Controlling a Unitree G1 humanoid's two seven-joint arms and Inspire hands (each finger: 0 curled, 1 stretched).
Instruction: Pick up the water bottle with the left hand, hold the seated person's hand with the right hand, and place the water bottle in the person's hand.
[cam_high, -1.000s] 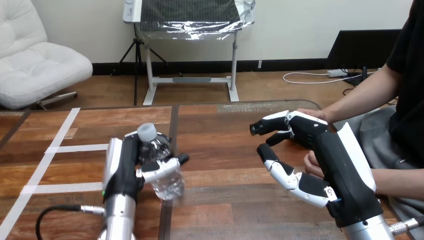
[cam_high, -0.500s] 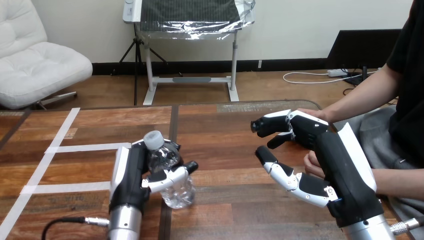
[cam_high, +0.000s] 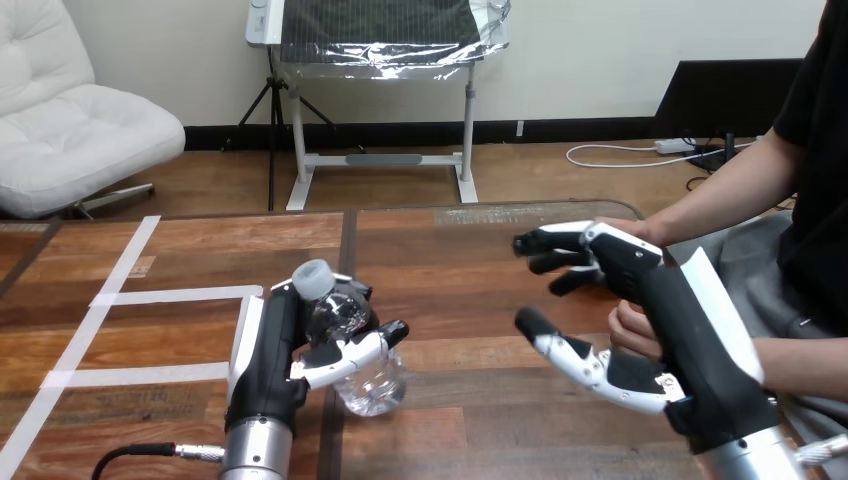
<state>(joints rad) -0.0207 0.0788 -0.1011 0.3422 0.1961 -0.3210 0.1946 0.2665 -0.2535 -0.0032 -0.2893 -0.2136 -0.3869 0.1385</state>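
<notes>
Between water bottle (cam_high: 368, 382) and person's hand (cam_high: 627, 330) hangs right hand (cam_high: 645, 287).

No writing, number, brand or sign can be read anywhere here. The clear crumpled plastic water bottle (cam_high: 372, 378) with a white cap, gripped in the curled fingers of the left robot hand (cam_high: 276, 345), shows no legible label. The white tape strips (cam_high: 150, 296) on the brown wooden desk (cam_high: 450, 300) carry no readable marks.

The wooden table (cam_high: 460, 270) bears white tape lines (cam_high: 165, 296) at left.
</notes>
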